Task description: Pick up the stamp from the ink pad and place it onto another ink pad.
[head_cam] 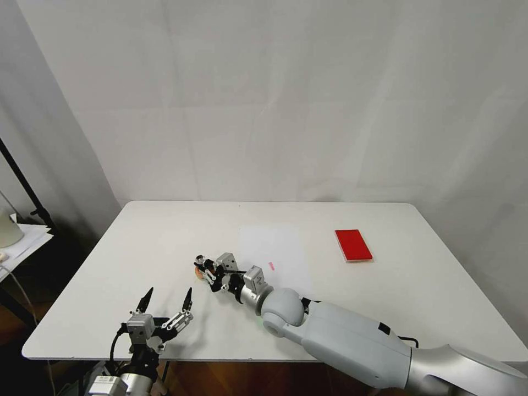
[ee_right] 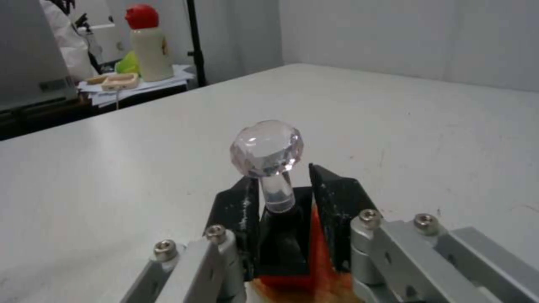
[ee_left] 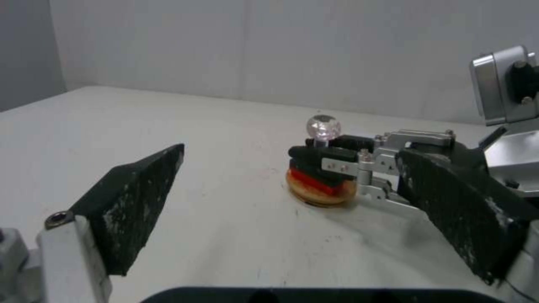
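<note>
Gripping the stamp [ee_right: 268, 168] by its black body, your right tool [head_cam: 208, 270] seats it upright on the round pad [ee_left: 321, 191]; the left tool [head_cam: 166, 301] rests spread, near the worktop [head_cam: 385, 308] edge.

A white table [head_cam: 165, 231] is filling the scene, standing against a pale wall [head_cam: 275, 99]. A white sheet of paper [head_cam: 272, 256] is lying flat near the table's middle, with a small pink mark [head_cam: 271, 265] sitting near its middle. Beyond the table's left side, a black pole [head_cam: 25, 192] is leaning upward, and a cream bottle [ee_right: 149, 44] with a red cap is standing on stacked papers [ee_right: 140, 84] beside a small tan tray [ee_right: 119, 81].
</note>
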Controlling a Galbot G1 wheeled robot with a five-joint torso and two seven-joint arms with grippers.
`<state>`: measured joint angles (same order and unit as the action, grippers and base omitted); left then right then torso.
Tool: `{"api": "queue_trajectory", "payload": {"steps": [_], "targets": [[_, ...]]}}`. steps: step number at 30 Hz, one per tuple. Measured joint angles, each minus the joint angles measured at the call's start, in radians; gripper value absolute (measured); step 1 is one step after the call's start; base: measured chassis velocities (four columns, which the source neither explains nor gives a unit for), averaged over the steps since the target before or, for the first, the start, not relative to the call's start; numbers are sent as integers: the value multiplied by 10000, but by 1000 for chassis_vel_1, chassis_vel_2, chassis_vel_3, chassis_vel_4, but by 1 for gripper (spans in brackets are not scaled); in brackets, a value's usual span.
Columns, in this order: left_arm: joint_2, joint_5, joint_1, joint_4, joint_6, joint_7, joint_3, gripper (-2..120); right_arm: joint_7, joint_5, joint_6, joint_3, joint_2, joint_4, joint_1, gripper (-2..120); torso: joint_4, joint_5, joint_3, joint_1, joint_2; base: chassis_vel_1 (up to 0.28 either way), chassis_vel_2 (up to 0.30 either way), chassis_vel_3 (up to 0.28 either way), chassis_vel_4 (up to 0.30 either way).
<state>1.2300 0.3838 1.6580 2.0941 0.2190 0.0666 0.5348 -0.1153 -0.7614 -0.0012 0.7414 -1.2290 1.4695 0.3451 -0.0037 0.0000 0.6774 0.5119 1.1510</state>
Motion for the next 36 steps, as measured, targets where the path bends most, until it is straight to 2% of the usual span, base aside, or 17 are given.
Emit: {"api": "queue_trajectory", "payload": {"steps": [4, 5, 9, 11, 15, 17, 20, 21, 25, 26, 30, 31, 32, 35, 36], "targets": [[0, 0, 0, 0, 0, 0, 0, 100, -21, -31, -9, -16, 24, 26, -22, 43, 0, 0, 0, 0, 0, 0, 0, 0, 0], [0, 0, 0, 0, 0, 0, 0, 100, -21, -31, -9, -16, 24, 26, -22, 43, 0, 0, 0, 0, 0, 0, 0, 0, 0], [0, 0, -1, 0, 0, 0, 0, 100, -36, -50, -14, -48, 44, 39, -34, 61, 0, 0, 0, 0, 0, 0, 0, 0, 0], [0, 0, 0, 0, 0, 0, 0, 100, -36, -51, -15, -48, 51, 51, -34, 65, 0, 0, 0, 0, 0, 0, 0, 0, 0], [0, 0, 0, 0, 0, 0, 0, 100, -40, -51, -19, -48, 78, 118, -26, 84, 0, 0, 0, 0, 0, 0, 0, 0, 0], [0, 0, 0, 0, 0, 0, 0, 100, -45, -52, -23, -48, 100, 154, -20, 88, 1, 0, 0, 0, 0, 0, 0, 0, 0], [0, 0, 0, 0, 0, 0, 0, 100, -185, -80, -82, -24, 486, 673, 12, 100, 3, 3, 0, 0, 0, 0, 0, 0, 0], [0, 0, 0, 0, 0, 0, 0, 100, -185, -80, -82, -24, 486, 673, 12, 100, 3, 3, 0, 0, 0, 0, 0, 0, 0], [0, 0, 1, 0, 0, 0, 0, 100, -278, 88, -166, 95, 1856, 2044, -29, 110, 1, 4, 0, 0, 0, 0, 0, 0, 0], [0, 0, 1, 0, 0, 0, 0, 100, -278, 88, -166, 95, 1856, 2044, -29, 110, 1, 4, 0, 0, 0, 0, 0, 0, 0], [0, 0, 0, 0, 0, 0, 0, 100, -422, 788, 14, -687, 3733, 3361, 593, 114, 1, 4, -1, 0, 0, 0, 0, 0, 0], [0, 0, 1, 0, 0, 0, 0, 100, -756, 936, 177, -1039, 4294, 3697, 996, 114, -2, 5, 0, 0, 0, 0, 0, 0, 0], [0, 0, 1, 0, 0, 0, 0, 100, -756, 936, 177, -1039, 4294, 3697, 996, 114, -2, 5, 0, 0, 0, 0, 0, 0, 0], [-1, 0, 2, 0, 0, 0, 0, 100, -2369, 1215, 507, -2442, 5270, 4599, 2357, 114, -3, 3, -1, 0, 1, 0, 0, 0, 0], [-1, 0, 2, 0, 0, 0, 0, 100, -2369, 1215, 507, -2442, 5270, 4599, 2357, 114, -3, 3, -1, 0, 1, 0, 0, 0, 0]]}}
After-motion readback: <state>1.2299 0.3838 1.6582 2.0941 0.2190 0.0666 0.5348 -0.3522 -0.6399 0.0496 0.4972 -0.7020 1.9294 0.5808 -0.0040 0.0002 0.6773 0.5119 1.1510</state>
